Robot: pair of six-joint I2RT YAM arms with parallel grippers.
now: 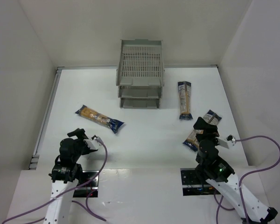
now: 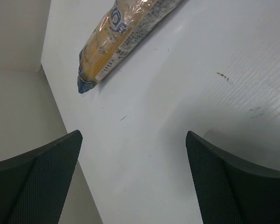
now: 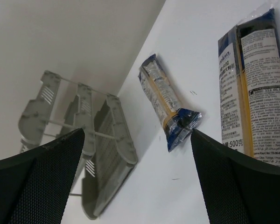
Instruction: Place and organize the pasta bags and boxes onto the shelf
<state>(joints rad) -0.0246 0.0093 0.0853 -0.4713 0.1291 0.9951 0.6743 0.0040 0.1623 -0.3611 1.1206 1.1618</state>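
The grey three-tier shelf [image 1: 140, 72] stands at the back centre, all trays bare; it also shows in the right wrist view [image 3: 102, 154]. Three pasta packets lie on the white table: one left of centre [image 1: 99, 118], which shows in the left wrist view [image 2: 123, 32]; one right of the shelf [image 1: 184, 99], which shows in the right wrist view [image 3: 167, 103]; and one at the right [image 1: 201, 130], partly under my right arm, with its white label up [image 3: 259, 88]. My left gripper [image 1: 78, 135] is open and empty, near the left packet. My right gripper [image 1: 201, 124] is open and empty over the right packet.
White walls enclose the table on the left, back and right. A metal rail [image 1: 46, 112] runs along the table's left edge. Purple cables [image 1: 261, 140] trail from both arms near the front edge.
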